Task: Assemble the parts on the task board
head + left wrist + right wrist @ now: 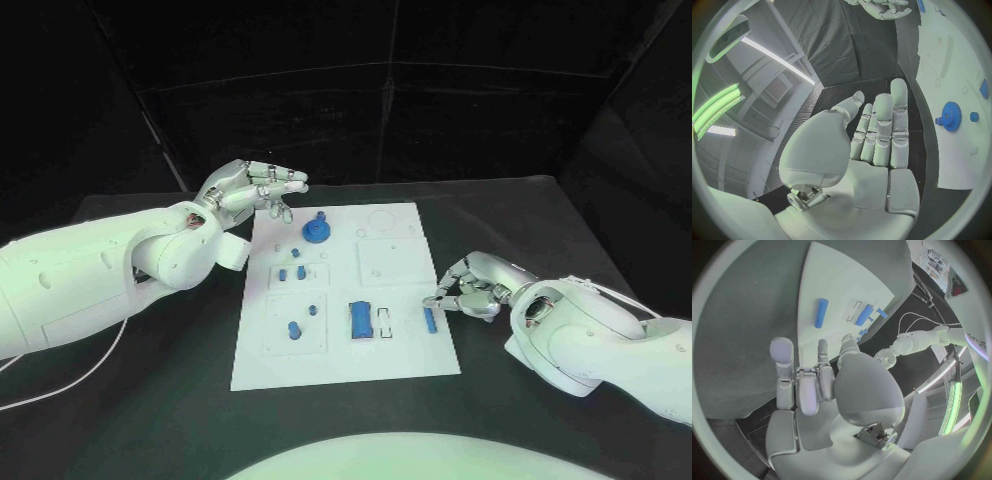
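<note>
While your left hand (257, 190) hovers empty with fingers apart beside the board (346, 360), your right hand (469, 290), fingers curled, holds nothing near the blue rod (428, 320).

Black table (173, 410), black curtain backdrop (389, 110) behind, bright strip lights (776, 60) overhead

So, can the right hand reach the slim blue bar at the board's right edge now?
Probably yes. The right hand sits just beside the slim blue bar on the task board, holding nothing, with nothing between them.
</note>
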